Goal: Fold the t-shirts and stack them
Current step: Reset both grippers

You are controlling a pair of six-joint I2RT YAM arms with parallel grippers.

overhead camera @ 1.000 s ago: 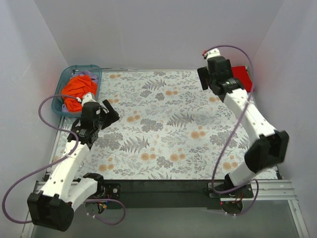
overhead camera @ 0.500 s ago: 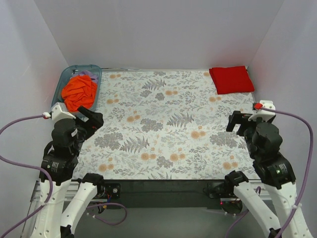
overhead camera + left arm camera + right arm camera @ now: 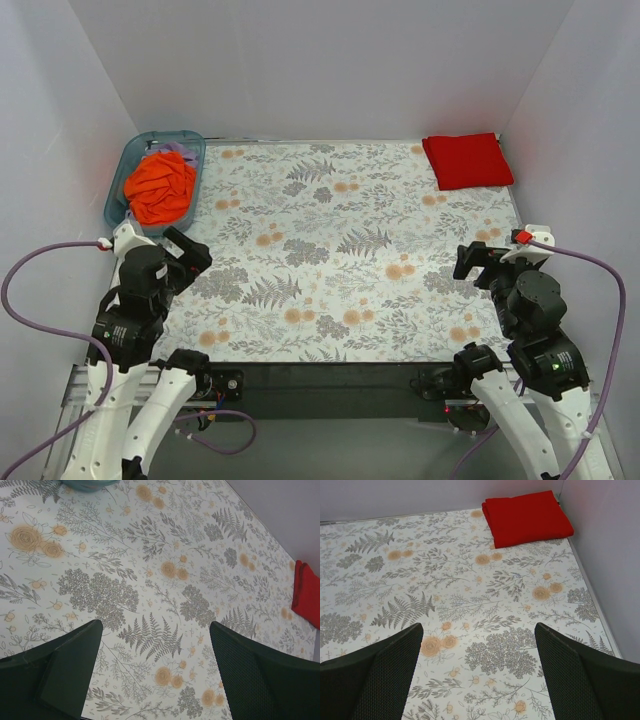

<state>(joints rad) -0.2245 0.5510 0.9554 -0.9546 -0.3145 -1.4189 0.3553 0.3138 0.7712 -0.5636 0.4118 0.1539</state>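
A folded bright red t-shirt point(image 3: 467, 160) lies at the table's far right corner; it also shows in the right wrist view point(image 3: 526, 516) and as a sliver in the left wrist view point(image 3: 306, 594). A crumpled bright orange t-shirt point(image 3: 159, 186) sits in the teal bin point(image 3: 193, 142) at the far left. My left gripper point(image 3: 190, 252) is open and empty, raised near the table's left front. My right gripper point(image 3: 474, 262) is open and empty, raised near the right front. Both are far from the shirts.
The table has a floral-print cover point(image 3: 330, 250). White walls close in the back and both sides. A bit of purple cloth point(image 3: 180, 152) shows in the bin beside the orange shirt. The bin's rim point(image 3: 87, 485) shows at the top of the left wrist view.
The right arm has pulled back from the far right corner toward the near edge. The right arm has left the red shirt folded at the far right corner.
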